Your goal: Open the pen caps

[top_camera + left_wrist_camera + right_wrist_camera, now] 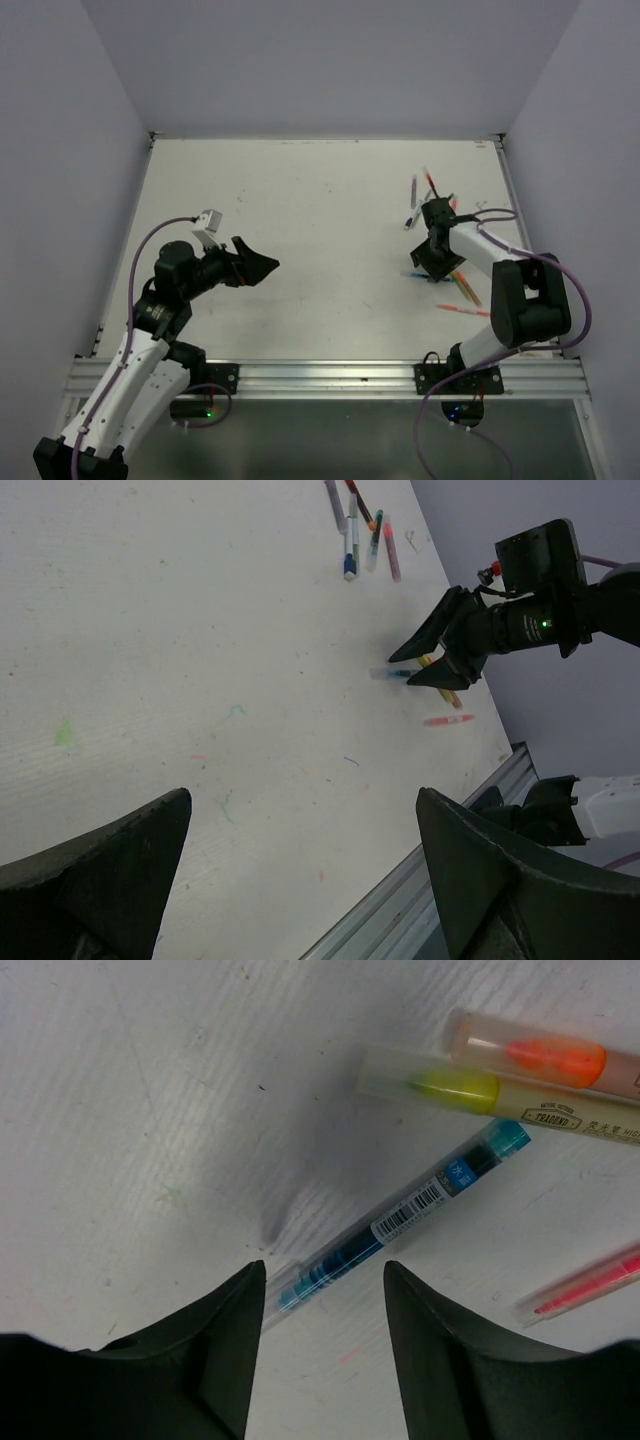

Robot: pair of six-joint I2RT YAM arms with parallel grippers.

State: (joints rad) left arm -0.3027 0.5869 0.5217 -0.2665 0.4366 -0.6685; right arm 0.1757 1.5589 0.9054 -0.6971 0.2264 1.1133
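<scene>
Grip | my right pincer [322, 1272] spread, astride the teal pen [400, 1215] near the right edge of the bench [150, 1080] | left pincer [302, 800] spread, empty | risk: round barrel rolls away if I pinch off-centre; which end uncaps is possibly beneath me, unclear.

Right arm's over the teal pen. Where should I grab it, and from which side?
Grip the teal pen at the end under the right gripper, coming straight down: it lies flat, bare table either side there, while the yellow pen crowds its far end.
</scene>
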